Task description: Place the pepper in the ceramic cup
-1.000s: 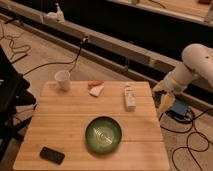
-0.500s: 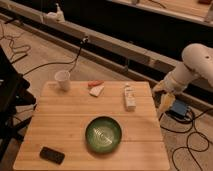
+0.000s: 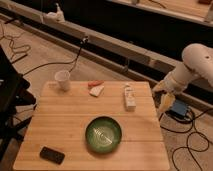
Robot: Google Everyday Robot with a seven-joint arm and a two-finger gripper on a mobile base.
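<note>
The slim red-orange pepper (image 3: 95,83) lies on the wooden table (image 3: 65,120) near its far edge, just behind a pale beige wedge piece (image 3: 97,90). The white ceramic cup (image 3: 62,80) stands upright at the table's far left, a short way left of the pepper. My gripper (image 3: 165,104) hangs off the table's right edge, pointing down, on the white arm (image 3: 192,67). It is far from both the pepper and the cup and holds nothing that I can see.
A glossy green bowl (image 3: 103,134) sits at the table's front centre. A small white box-like item (image 3: 130,96) lies right of the wedge. A black phone (image 3: 52,155) lies at the front left corner. Cables and a blue device (image 3: 178,110) lie on the floor.
</note>
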